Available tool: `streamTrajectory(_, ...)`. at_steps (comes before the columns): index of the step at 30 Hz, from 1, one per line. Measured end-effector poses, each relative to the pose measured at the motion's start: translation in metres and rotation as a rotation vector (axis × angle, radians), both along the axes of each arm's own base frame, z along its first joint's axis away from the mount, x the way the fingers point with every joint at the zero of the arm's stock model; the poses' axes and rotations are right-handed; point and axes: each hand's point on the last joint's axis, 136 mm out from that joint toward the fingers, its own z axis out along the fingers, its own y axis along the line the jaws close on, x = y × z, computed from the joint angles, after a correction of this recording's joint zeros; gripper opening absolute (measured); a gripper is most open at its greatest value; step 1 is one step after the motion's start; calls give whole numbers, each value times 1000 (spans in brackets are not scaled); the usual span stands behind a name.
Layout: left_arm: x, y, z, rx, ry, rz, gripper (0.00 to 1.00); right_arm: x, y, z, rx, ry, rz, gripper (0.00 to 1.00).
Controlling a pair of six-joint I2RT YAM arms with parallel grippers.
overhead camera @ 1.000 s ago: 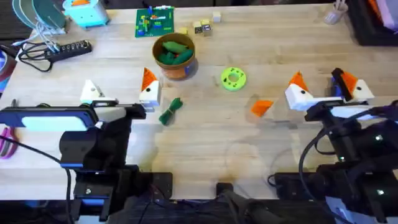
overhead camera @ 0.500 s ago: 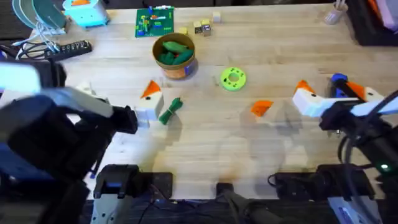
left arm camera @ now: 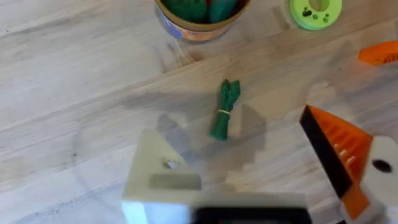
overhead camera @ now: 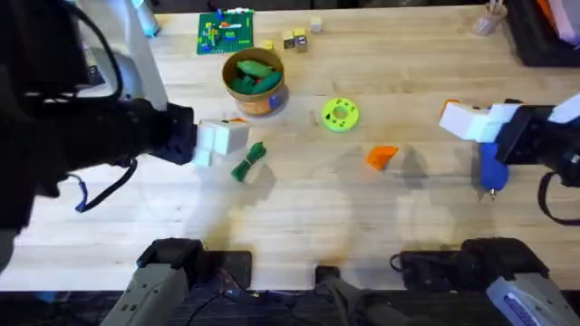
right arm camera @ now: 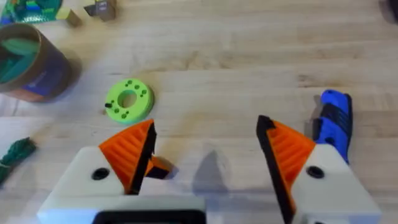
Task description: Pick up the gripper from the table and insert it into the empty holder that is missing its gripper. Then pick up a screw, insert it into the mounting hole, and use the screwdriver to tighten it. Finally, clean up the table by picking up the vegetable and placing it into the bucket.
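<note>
Wood-grain surface (overhead camera: 299,208) carries all the task's things. The left gripper (left arm camera: 261,168) hangs over the left part of the surface with its jaws released and empty: one finger is the bare white holder (left arm camera: 158,177), the other wears an orange ribbed pad (left arm camera: 336,146). The vegetable (overhead camera: 248,161) lies flat on the surface just to the right of that gripper, on the near side of the bucket (overhead camera: 255,80), which stands upright with green pieces in it. A lime-green disc (overhead camera: 340,115) rests to the right of the bucket. The gripper (overhead camera: 381,156), a loose orange wedge, lies near the middle right, apart from both arms. The right gripper (right arm camera: 205,155) hovers at the right with jaws spread and empty, both fingers tipped orange. The screwdriver (overhead camera: 491,167) lies on the surface just beside it.
</note>
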Motion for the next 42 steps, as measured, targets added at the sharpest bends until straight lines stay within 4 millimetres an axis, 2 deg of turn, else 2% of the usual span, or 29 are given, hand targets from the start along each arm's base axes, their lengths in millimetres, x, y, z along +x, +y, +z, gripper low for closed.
streamTrajectory(5,10,0,-23,5,115,-5,966,0,0,-3,0,14,0,991)
streamTrajectory(10,19,-1,-56,6,269,-11,964,0,0,-3,-1,14,-1,991)
streamTrajectory(11,20,-3,-61,7,295,-17,936,0,0,-3,-1,14,0,991)
streamTrajectory(13,20,-7,-72,16,344,-43,801,0,0,-3,-1,14,-1,991)
streamTrajectory(15,19,-14,-81,32,381,-90,596,0,0,-3,-1,15,-1,991)
streamTrajectory(18,15,-29,-90,61,407,-183,147,0,0,-3,-1,15,0,991)
streamTrajectory(19,13,-34,-91,75,406,-222,37,0,0,-3,-1,15,0,991)
streamTrajectory(25,-3,-57,-87,110,391,-356,14,0,0,-3,-1,15,-1,991)
streamTrajectory(31,-13,-67,-58,105,249,-406,13,0,0,-3,-1,15,-1,992)
streamTrajectory(32,-14,-69,-50,99,209,-410,23,0,0,-3,-1,15,0,991)
streamTrajectory(33,-14,-70,-43,92,171,-410,137,0,0,-3,-1,15,-1,991)
streamTrajectory(38,-2,-79,10,10,-94,-368,911,0,0,-3,-1,15,0,991)
streamTrajectory(39,0,-80,22,-6,-150,-360,971,0,0,-3,-1,15,0,991)
streamTrajectory(42,7,-83,57,-46,-313,-347,992,0,0,-3,-1,15,0,991)
